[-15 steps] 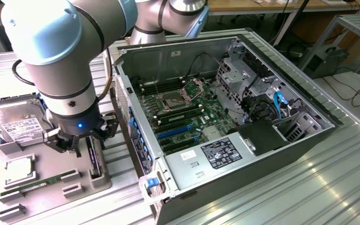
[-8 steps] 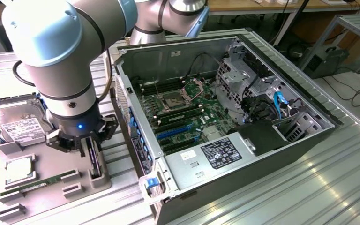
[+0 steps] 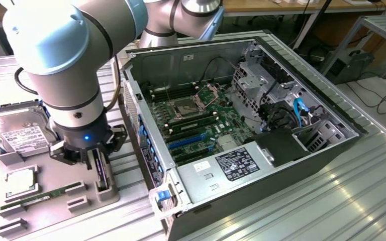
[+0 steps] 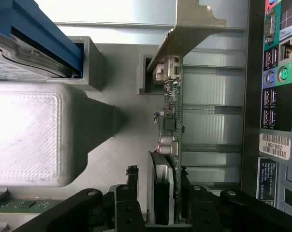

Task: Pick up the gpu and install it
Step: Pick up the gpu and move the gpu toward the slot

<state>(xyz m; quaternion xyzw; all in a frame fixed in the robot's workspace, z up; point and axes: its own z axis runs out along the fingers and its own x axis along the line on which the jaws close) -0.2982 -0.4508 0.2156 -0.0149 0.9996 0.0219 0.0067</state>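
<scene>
One thing's clear: this is the pick-up stage, nothing's installed yet. The gpu (image 3: pixel 102 173) stands on edge in a slot of the grey holder tray (image 3: pixel 79 201), just beside the open computer case (image 3: pixel 300 165), on the exterior view's left. The claw (image 4: pixel 160 203) is down over it, jaws partly open and straddling the card. There's a sliver of gap on one side, so no firm grip as far as I can see. My guess: a clean grab needs both pads square on the faces, then a straight lift out.
</scene>
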